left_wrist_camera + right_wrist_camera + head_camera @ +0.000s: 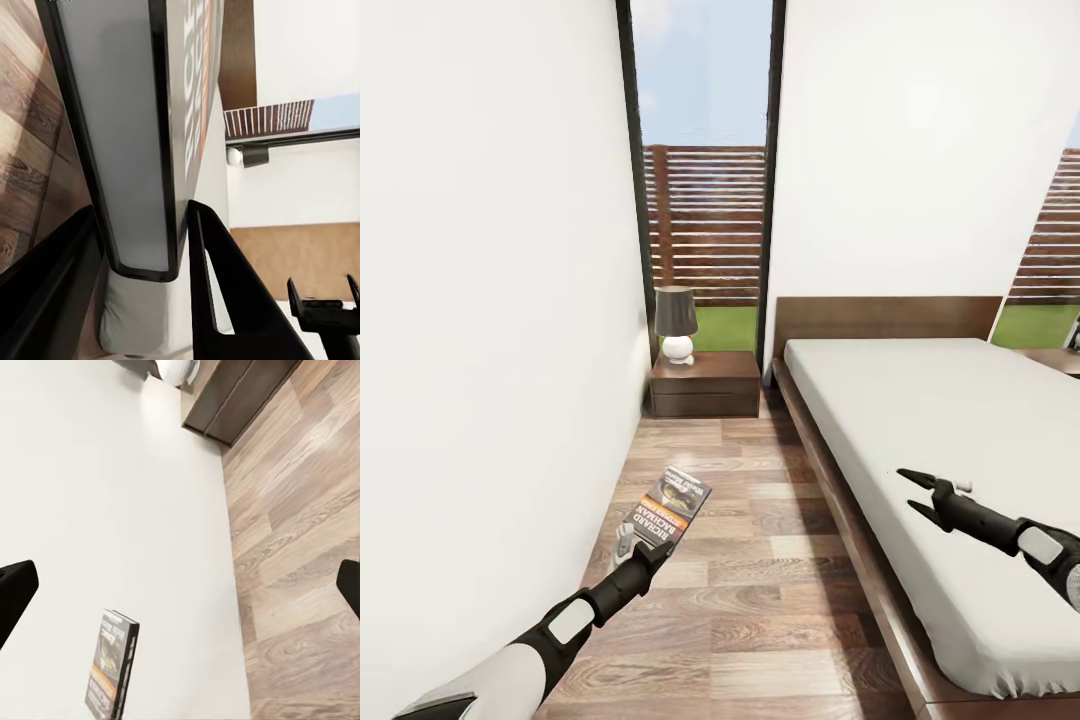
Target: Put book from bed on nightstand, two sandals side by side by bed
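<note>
- The book (671,507) is a thick hardcover with a glossy dark photo cover, an orange band and white lettering. It is clamped at its lower end by the left gripper (632,552) and held in the air above the wood-plank floor (760,600), in the aisle between the white wall (490,300) and the bed (920,430).
- Its long axis runs from the gripper away toward the nightstand (705,383), tilted a little toward the bed; the cover faces up toward the head camera.
- In the left wrist view the book (142,135) stands edge-on, its pale page block framed by dark cover edges, with a black finger (217,285) pressed against each face.
- In the right wrist view the same book (112,664) shows as a slab against the white wall.
- The right gripper (922,492) is black and pointed. It hovers over the mattress near the bed's aisle-side edge, its jaws spread wide and holding nothing.
- The bed has a plain, smooth light-grey mattress, a dark brown wooden frame and a low flat headboard (880,315).
- The nightstand is a low, boxy, glossy dark-brown cabinet with two closed drawer fronts, just beside the head of the bed, below the tall dark-framed window (705,150).
- On top of the nightstand stands a table lamp (676,323) with a round white base and a dark tapered shade.
- The floor is brown planks with visible grain; outside the window are a slatted fence (705,225) and grass.
</note>
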{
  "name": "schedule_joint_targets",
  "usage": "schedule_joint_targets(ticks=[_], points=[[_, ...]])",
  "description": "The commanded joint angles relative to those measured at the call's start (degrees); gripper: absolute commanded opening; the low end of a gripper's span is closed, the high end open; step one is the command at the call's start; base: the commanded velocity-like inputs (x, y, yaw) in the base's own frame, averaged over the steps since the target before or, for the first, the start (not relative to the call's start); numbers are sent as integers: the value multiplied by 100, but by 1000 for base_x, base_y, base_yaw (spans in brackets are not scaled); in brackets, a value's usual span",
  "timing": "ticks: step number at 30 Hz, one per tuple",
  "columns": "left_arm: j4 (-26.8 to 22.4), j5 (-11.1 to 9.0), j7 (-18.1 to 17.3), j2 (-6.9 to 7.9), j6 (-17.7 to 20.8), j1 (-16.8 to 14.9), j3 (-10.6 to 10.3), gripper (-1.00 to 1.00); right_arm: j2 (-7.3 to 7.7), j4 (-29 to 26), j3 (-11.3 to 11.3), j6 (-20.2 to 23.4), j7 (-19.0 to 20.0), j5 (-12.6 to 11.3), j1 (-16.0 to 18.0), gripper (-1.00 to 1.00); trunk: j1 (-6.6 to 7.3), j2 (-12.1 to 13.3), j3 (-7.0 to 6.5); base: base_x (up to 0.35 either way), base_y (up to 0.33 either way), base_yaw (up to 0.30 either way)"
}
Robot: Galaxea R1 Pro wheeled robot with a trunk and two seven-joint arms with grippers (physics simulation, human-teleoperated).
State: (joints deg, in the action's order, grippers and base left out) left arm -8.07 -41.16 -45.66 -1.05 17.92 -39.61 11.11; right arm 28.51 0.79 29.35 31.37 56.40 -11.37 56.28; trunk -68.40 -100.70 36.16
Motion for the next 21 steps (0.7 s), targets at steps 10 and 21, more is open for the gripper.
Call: schedule_joint_targets(ticks=[10,21], points=[[-9,12,27,6,33,-3,49,-100,-544,1,-811,6,959,136,6,100,1,-3,6,0,0,0],[-157,13,20,140,-10,-3,36,-100,-1358,71,-973,-8,-20,177,3,100,1,-3,6,0,0,0]])
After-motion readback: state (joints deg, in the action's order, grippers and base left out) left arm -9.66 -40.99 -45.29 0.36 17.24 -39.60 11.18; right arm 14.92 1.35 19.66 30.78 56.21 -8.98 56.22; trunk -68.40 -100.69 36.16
